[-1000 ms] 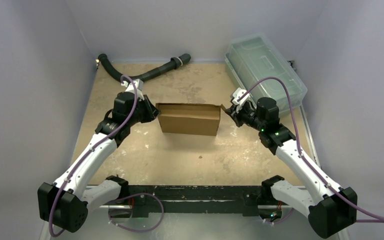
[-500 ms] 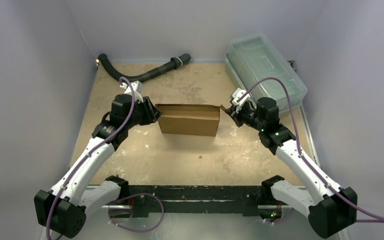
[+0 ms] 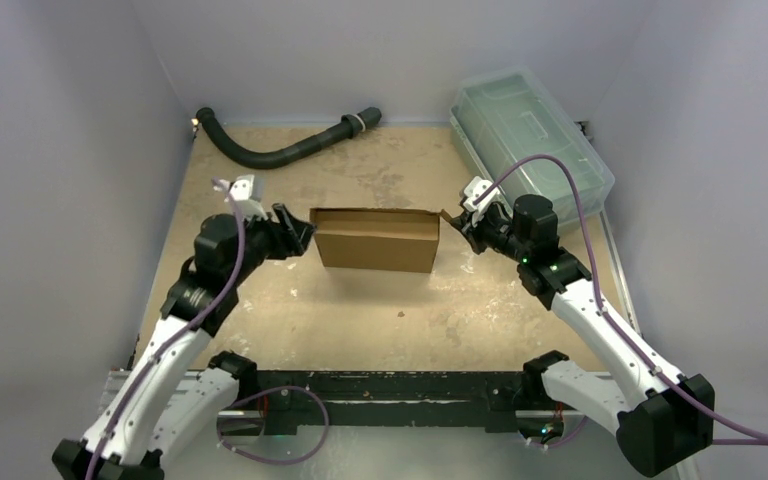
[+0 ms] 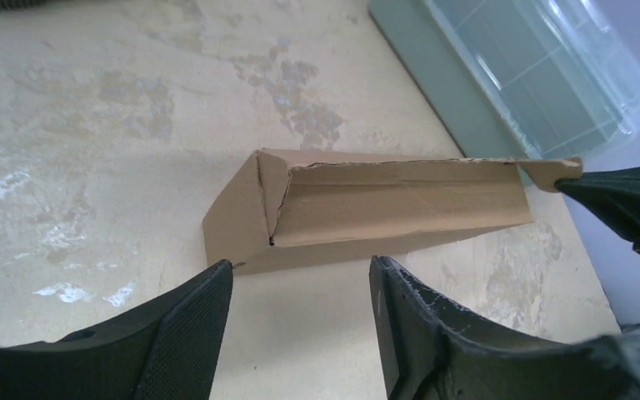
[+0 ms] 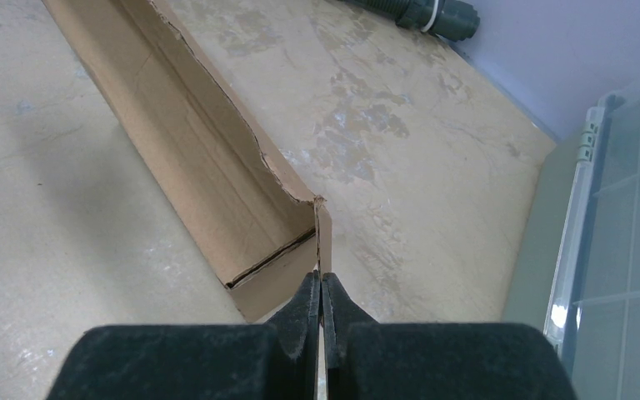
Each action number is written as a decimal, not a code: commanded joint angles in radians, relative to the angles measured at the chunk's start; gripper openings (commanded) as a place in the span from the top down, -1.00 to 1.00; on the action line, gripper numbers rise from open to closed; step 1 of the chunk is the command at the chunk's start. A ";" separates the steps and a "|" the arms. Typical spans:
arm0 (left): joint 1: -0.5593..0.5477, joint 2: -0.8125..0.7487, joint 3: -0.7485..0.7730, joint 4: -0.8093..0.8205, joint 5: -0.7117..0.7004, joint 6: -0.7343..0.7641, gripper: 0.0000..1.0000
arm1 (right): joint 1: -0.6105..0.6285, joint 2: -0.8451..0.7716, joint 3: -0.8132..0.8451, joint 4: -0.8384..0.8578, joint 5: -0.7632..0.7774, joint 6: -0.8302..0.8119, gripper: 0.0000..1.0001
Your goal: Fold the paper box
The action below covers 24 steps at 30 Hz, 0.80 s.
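Observation:
The paper box [image 3: 377,240] is a brown cardboard trough with its top open, held up crosswise over the middle of the table. My left gripper [image 3: 298,231] stands open just off the box's left end [image 4: 233,221], apart from it. In the left wrist view nothing lies between the left gripper's fingers [image 4: 192,325]. My right gripper [image 3: 457,222] is shut on the thin upright flap [image 5: 323,237] at the box's right end. The right wrist view looks along the box's open inside [image 5: 208,167], and the flap runs edge-on into the right gripper [image 5: 322,282].
A clear greenish plastic bin [image 3: 530,135] stands at the back right, close behind my right arm. A black hose [image 3: 280,150] lies along the back left. Grey walls close in both sides and the back. A black rail [image 3: 390,385] runs along the near edge.
My left gripper has opened and risen a little by the box's left end, the arm swinging toward the near left. The right gripper and the box have not moved.

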 commanded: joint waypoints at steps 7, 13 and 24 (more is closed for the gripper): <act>0.000 -0.169 -0.158 0.376 -0.131 -0.009 -0.82 | 0.007 -0.017 0.034 0.019 -0.011 -0.012 1.00; 0.041 -0.059 -0.117 0.422 -0.170 -0.088 -0.51 | 0.007 -0.020 0.030 0.019 -0.017 -0.012 1.00; 0.154 0.190 -0.223 0.624 -0.173 -0.272 0.26 | 0.007 -0.017 0.033 0.020 -0.032 -0.009 1.00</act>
